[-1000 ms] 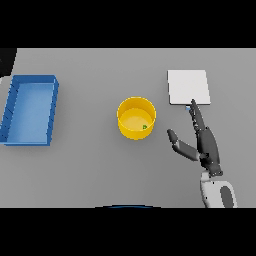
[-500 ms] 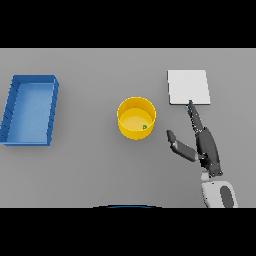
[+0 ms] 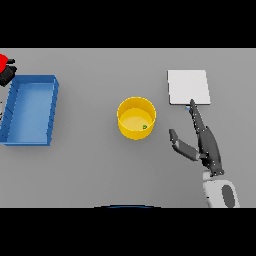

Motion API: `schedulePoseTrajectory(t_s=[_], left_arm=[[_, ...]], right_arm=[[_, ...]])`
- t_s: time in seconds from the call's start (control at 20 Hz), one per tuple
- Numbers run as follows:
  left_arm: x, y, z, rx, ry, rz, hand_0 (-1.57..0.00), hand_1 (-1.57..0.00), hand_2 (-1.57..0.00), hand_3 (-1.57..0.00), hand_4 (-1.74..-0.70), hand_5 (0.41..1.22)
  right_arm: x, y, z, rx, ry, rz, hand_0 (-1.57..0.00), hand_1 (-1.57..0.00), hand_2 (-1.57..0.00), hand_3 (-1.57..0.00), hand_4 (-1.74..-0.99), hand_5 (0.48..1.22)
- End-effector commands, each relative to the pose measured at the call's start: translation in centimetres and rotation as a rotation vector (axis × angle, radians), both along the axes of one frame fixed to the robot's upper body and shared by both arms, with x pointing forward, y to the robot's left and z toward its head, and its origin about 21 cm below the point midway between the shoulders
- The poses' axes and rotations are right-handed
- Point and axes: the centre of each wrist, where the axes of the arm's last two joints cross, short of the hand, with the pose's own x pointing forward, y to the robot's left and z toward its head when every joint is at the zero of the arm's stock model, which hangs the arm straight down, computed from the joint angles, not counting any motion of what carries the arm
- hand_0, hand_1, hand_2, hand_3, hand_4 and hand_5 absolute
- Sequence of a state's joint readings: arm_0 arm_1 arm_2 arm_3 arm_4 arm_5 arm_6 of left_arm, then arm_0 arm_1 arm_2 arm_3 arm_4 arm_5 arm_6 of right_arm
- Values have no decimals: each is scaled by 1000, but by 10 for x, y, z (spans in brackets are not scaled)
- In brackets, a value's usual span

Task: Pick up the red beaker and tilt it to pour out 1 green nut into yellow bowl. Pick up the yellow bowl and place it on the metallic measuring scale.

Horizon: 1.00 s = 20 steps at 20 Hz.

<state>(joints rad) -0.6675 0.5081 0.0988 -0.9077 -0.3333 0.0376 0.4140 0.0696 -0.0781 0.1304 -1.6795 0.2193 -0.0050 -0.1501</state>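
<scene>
the yellow bowl (image 3: 136, 117), with a green nut (image 3: 145, 127) inside, sits on the worktop (image 3: 90, 165) left of the right hand (image 3: 205, 142), whose fingers (image 3: 194, 112) are straight, thumb spread toward the bowl. the scale (image 3: 188, 87) lies just beyond the fingertips. the left hand (image 3: 6, 75) holds the red beaker (image 3: 4, 61) far left of the bowl.

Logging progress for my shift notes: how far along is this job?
Pour looks done: a green nut lies in the yellow bowl. The right robot hand is open beside the bowl, not gripping it. Left: lifting the bowl onto the scale.
</scene>
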Motion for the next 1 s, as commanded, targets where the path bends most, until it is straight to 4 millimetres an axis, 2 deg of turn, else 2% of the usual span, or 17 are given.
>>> schedulePoseTrajectory(t_s=[0.0, 0.2, 0.25, 0.3, 0.35, 0.4, 0.45, 0.55, 0.7, 0.85, 0.95], left_arm=[[-6, -2, -4, -11, -11, 1, -1571, -1571, -1571, -1571, -1741, 1151], [-21, -2, -14, -49, 22, 51, -1571, -1571, -1571, -1571, -1741, 925], [-23, -6, -13, -61, 42, 59, -1571, -1571, -1571, -1571, -1655, 868], [-28, -5, -7, -57, 46, 41, -1571, -1571, -1526, -1525, -1521, 818], [-34, -8, -7, -56, 51, -32, -1469, -1344, -1276, -1318, -1369, 774], [-36, -7, -5, -71, 66, -68, -1175, -1075, -1021, -1055, -1232, 737], [-38, -6, -7, -112, 86, -103, -940, -860, -817, -843, -1126, 705], [-41, -3, -1, -120, 122, -138, -601, -550, -522, -539, -976, 664], [-42, 1, -1, -44, 191, -156, -307, -281, -267, -276, -843, 632], [-39, -4, -9, 8, 215, -145, -157, -143, -136, -141, -801, 627], [-38, -3, -5, 20, 174, -155, -100, -91, -87, -90, -783, 631]], right_arm=[[-3, -2, 0, 7, -11, 3, 1, 1, 1, 1, -1174, 676], [-4, 1, 1, 16, 2, 10, 1, 1, 1, 1, -1157, 671], [-4, 2, 1, 22, 8, 12, 1, 1, 1, 1, -1155, 669], [-5, 1, 0, 24, 11, 11, 1, 1, 1, 1, -1155, 670], [-8, -1, -3, 22, 12, 6, 1, 1, 1, 1, -1153, 670], [-5, -2, -3, 22, 12, -1, 1, 1, 1, 1, -1151, 670], [-6, 0, -1, 19, 5, 3, 1, 1, 1, 1, -1149, 670], [-4, 1, -2, 21, 8, 5, 1, 1, 1, 1, -1153, 670], [-4, -1, 2, 12, -9, 8, 1, 1, 1, 1, -1155, 670], [-4, 0, 1, -15, 3, -7, 1, 1, 1, 1, -1158, 665], [-3, 2, -1, -24, 12, -13, 1, 1, 1, 1, -1154, 657]])
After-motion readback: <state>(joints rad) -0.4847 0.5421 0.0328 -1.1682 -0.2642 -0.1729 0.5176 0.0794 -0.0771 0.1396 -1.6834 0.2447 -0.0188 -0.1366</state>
